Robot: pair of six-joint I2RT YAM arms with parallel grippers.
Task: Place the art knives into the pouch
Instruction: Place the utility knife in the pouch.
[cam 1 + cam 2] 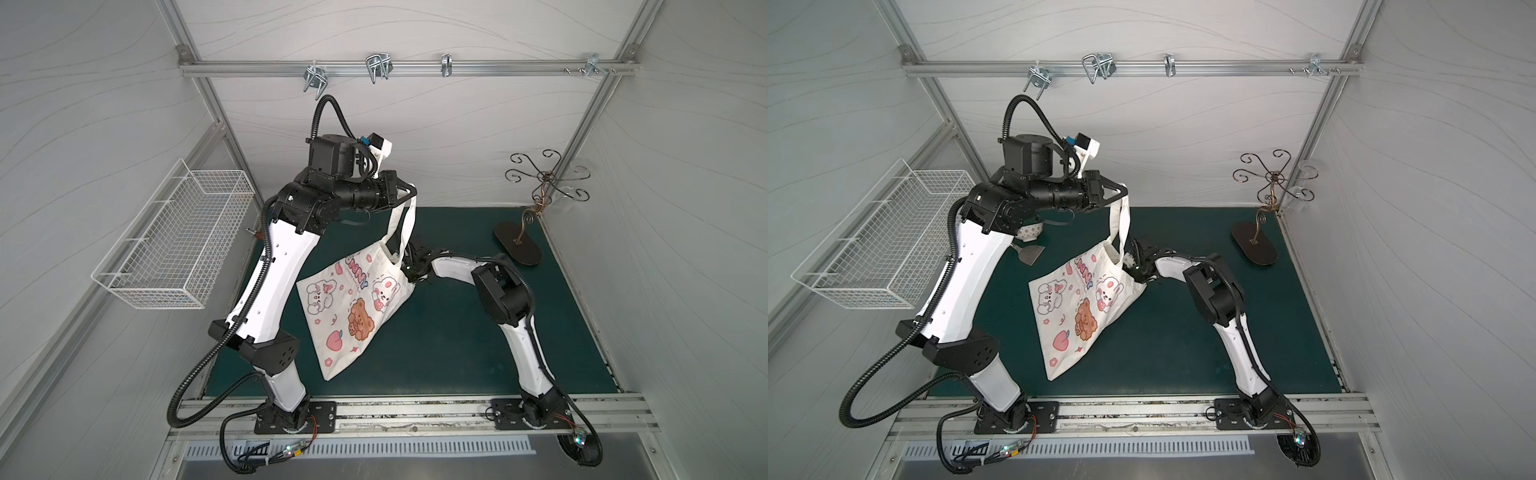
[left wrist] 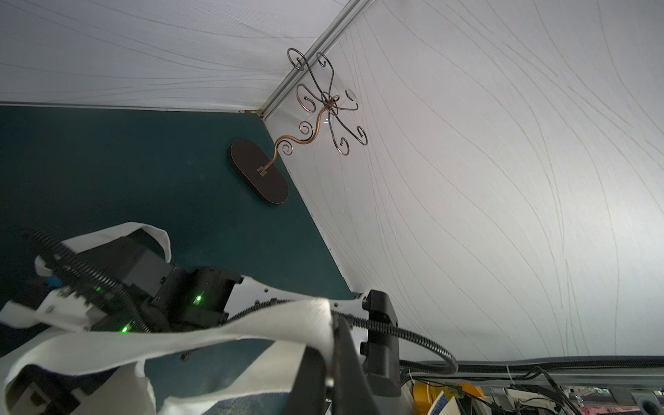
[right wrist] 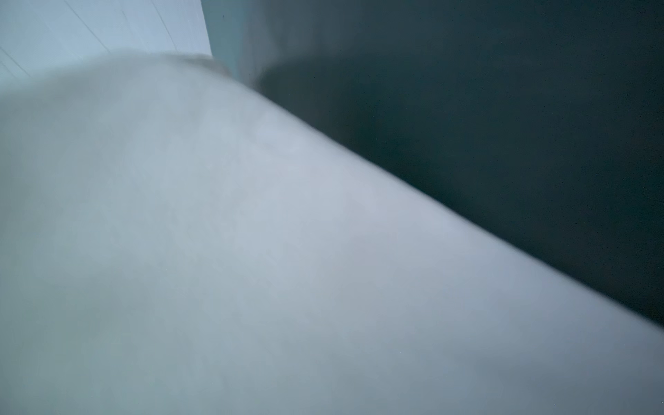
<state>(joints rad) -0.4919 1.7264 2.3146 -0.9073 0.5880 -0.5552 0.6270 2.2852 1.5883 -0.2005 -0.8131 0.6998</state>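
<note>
The pouch (image 1: 357, 316) (image 1: 1075, 316), a cream cloth bag printed with bunnies, a bear and peaches, hangs tilted, its lower corner on the green mat (image 1: 457, 332). My left gripper (image 1: 413, 192) (image 1: 1125, 192) is raised above it and shut on one white strap (image 2: 215, 334), the jaws pinching the cloth (image 2: 332, 337). My right wrist (image 1: 415, 266) (image 1: 1138, 259) is at the pouch's open mouth, its fingers hidden behind the cloth. Blurred white cloth (image 3: 251, 251) fills the right wrist view. The art knife is hidden.
A white wire basket (image 1: 178, 241) hangs on the left wall. A dark scrolled metal stand (image 1: 519, 245) is at the back right. Metal hooks (image 1: 378, 66) sit on the rear rail. A flat metal scraper (image 1: 1029, 254) lies under my left arm.
</note>
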